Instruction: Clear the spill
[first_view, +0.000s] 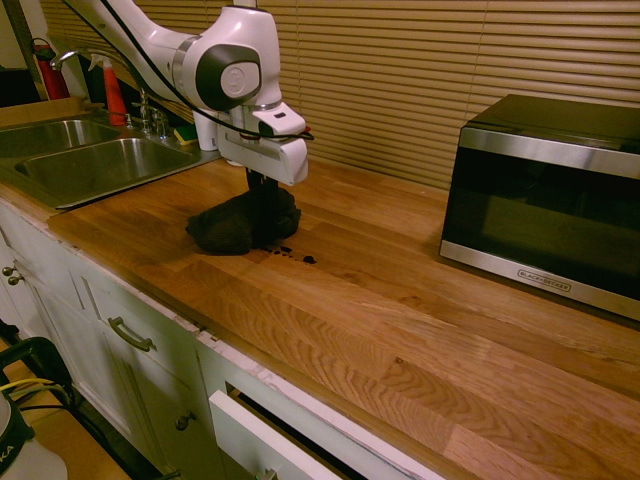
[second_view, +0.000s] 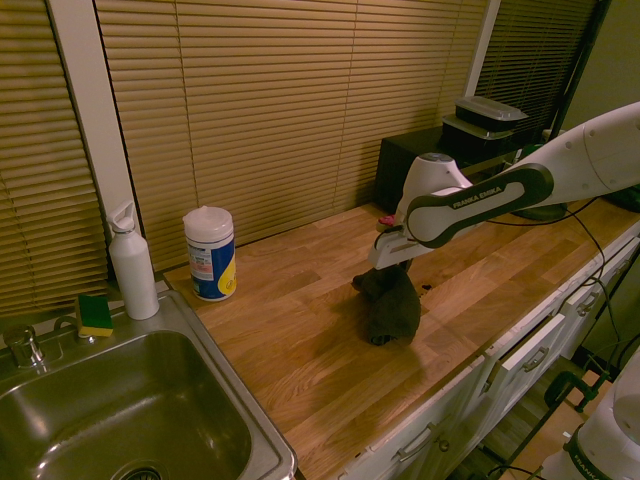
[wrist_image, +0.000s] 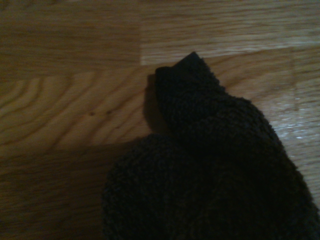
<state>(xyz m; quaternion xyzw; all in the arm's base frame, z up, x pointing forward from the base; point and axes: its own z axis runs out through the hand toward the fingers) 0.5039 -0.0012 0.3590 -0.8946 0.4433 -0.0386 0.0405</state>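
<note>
Gripper (first_view: 262, 190): pointing straight down, fingers clamped on the bunched dark rag (first_view: 240, 226), which rests on the wooden countertop (first_view: 400, 300). Spill (first_view: 298, 256): a few dark drops showing at the rag's edge on the microwave (first_view: 545, 195) side; any remainder is hidden beneath the rag.

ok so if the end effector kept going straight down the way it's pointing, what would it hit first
The end effector points straight down, shut on the dark rag, so it would press the rag into the wooden countertop. The rag seems to cover most of the spill; a few dark drops show at its edge.
</note>
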